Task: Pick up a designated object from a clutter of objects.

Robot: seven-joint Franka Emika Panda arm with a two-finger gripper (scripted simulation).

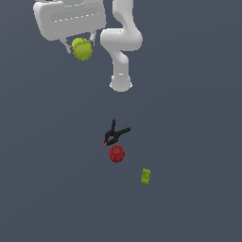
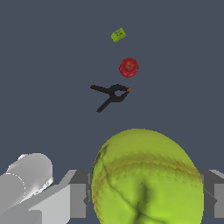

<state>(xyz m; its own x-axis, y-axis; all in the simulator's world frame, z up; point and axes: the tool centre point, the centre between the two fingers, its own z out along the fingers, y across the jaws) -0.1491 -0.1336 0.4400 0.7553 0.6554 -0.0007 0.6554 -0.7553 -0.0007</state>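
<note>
The yellow-green tennis ball hangs high above the floor, held between the fingers of my gripper, which is shut on it. In the wrist view the ball fills the near field, faint seam lines on it, with a grey finger on either side. The rest of the clutter lies far below on the dark floor: a black spring clamp, a red round object and a small green box.
The white arm's base stands on the floor beyond the clamp. In the wrist view the clamp, the red round object and the green box lie in a loose line.
</note>
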